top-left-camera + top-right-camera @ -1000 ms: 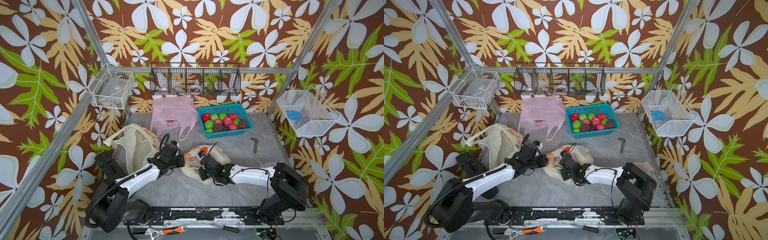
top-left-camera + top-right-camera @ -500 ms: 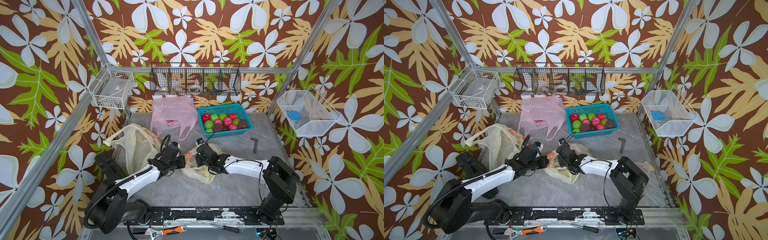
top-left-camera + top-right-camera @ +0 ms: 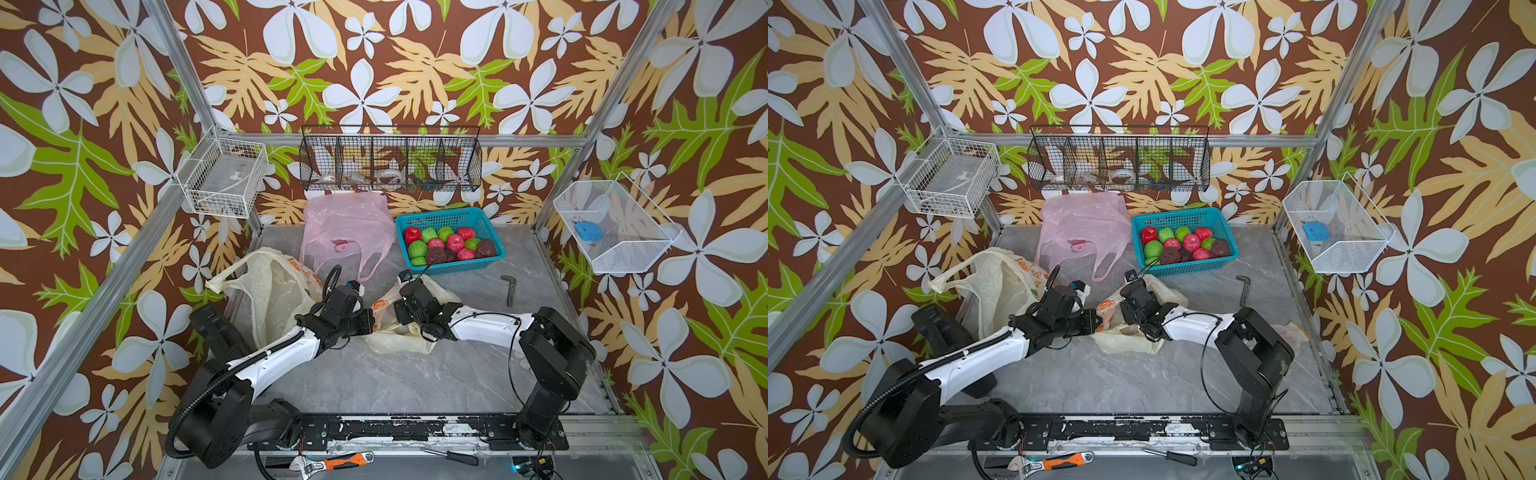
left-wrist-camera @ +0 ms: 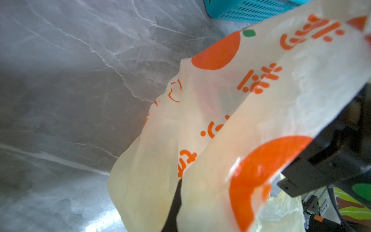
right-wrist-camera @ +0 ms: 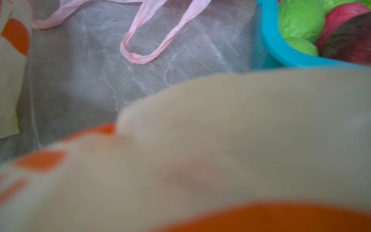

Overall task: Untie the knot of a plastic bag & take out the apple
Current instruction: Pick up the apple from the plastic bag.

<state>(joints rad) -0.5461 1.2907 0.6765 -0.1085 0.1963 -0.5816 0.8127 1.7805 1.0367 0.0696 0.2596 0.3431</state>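
Observation:
A cream plastic bag [image 3: 399,338] [image 3: 1125,338] with orange print lies mid-table between both arms. My left gripper [image 3: 371,323] [image 3: 1096,322] is shut on its left printed edge, and the film [image 4: 220,120] drapes over the jaws in the left wrist view. My right gripper [image 3: 400,309] [image 3: 1126,309] sits on the bag's far side, pressed into it. Blurred film [image 5: 220,130] fills the right wrist view and hides those jaws. The knot is hidden. The apple is hidden too; only a faint pink patch shows through the plastic.
A blue basket [image 3: 494,232] of red, green and brown wrapped fruit stands at the back right. A pink bag [image 3: 345,224] lies behind the grippers, its handle loop [image 5: 138,58] close by. Another cream bag [image 3: 270,299] is at the left. A hex key [image 3: 509,286] lies at the right.
My right gripper has moved from the bag's near side up over it toward the back, and the bag has shifted with it. The left arm has stayed put.

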